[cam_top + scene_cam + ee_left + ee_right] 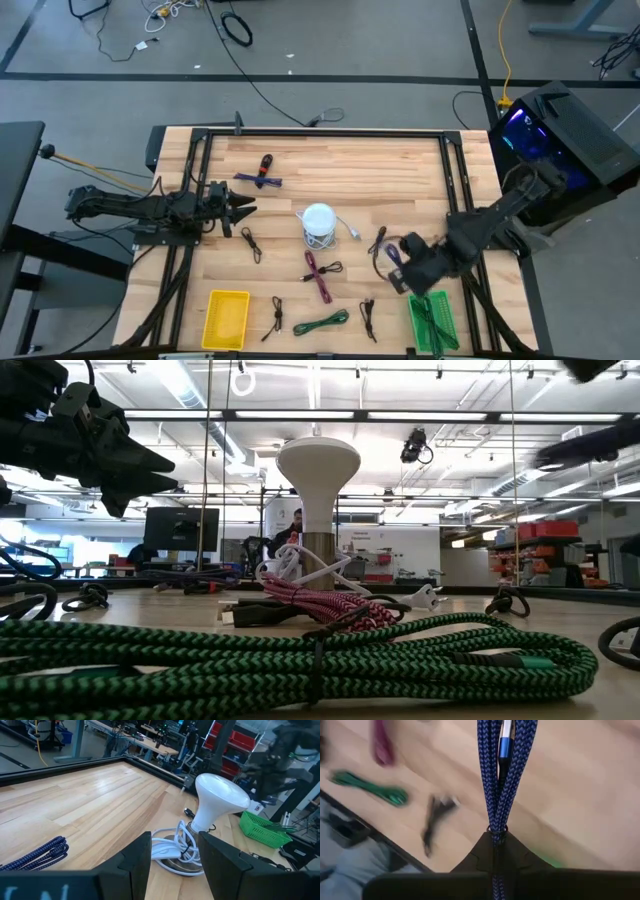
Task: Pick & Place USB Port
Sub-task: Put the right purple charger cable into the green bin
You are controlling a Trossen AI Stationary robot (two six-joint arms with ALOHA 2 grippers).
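Blue braided USB cable [504,775], bundled, silver-blue plug visible among strands. Clamped in right gripper [495,840], hanging above tabletop [400,170] at 4 o'clock, beside green basket [432,320].

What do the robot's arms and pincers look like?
Both arms are dark, jointed and chunky, with black cables alongside. The left pincer ends in two pointed black fingers with flat, angular sides. The right pincer is the same matte black, with its fingers narrowing together into a wedge.

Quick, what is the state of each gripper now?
Left gripper: open, holding nothing.
Right gripper: closed on a blue braided cable.
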